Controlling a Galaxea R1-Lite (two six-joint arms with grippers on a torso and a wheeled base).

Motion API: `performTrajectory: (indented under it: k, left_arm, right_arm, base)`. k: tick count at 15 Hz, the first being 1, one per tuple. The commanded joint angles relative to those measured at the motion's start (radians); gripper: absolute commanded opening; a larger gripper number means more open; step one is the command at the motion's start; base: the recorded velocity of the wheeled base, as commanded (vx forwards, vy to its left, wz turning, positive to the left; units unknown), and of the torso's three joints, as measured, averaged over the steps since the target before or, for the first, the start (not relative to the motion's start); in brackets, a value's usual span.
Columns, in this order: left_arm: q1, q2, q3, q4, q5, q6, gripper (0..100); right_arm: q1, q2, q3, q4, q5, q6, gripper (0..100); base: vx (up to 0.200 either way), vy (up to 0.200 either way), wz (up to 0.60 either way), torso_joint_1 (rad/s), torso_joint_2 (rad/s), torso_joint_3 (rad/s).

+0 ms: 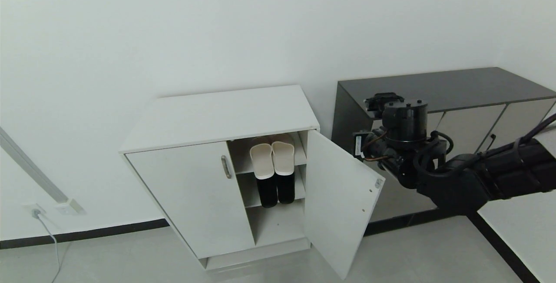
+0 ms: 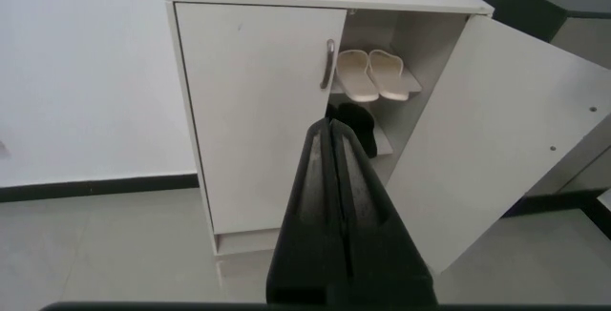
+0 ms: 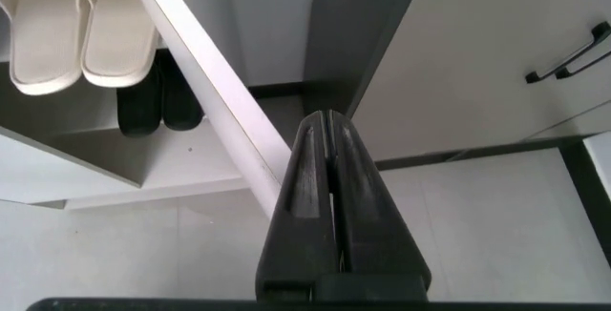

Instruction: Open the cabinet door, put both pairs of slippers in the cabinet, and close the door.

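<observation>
The white wooden cabinet (image 1: 217, 118) is standing with its flat right door (image 1: 339, 200) swung out toward the near right, leaving the right half reachable from the front. The closed left door (image 1: 191, 196) is blocking the left half. Cream-white slippers (image 1: 273, 159) are filling the upper shelf and black slippers (image 1: 276, 191) the middle one, while the bottom compartment (image 1: 278, 226) is lying free. A dark-topped grey sideboard (image 1: 434, 85) is narrowing the gap right of the open door.

From high and well back, the head camera looks down on the cabinet (image 1: 217, 118). The left wrist camera faces its front from lower and nearer; the right wrist camera sits close beside the open door (image 1: 339, 200). All three catch the shelved slippers (image 1: 263, 161).
</observation>
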Motion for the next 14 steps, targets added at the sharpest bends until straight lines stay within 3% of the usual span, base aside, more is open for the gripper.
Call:
performTrajectory:
  k: [1,14]
  left_arm:
    - [0.001,0.000,0.000,0.000,0.001,0.000,0]
    - [0.001,0.000,0.001,0.000,0.013,-0.002,0]
  right_arm:
    - [-0.023,0.074,-0.039,0.000,0.009,0.013,0]
    - [-0.068,0.183,-0.051,-0.002,0.035,0.019,0]
  base:
    - [0.000,0.000,0.00,0.000,0.00,0.000]
    - [0.000,0.000,0.00,0.000,0.00,0.000]
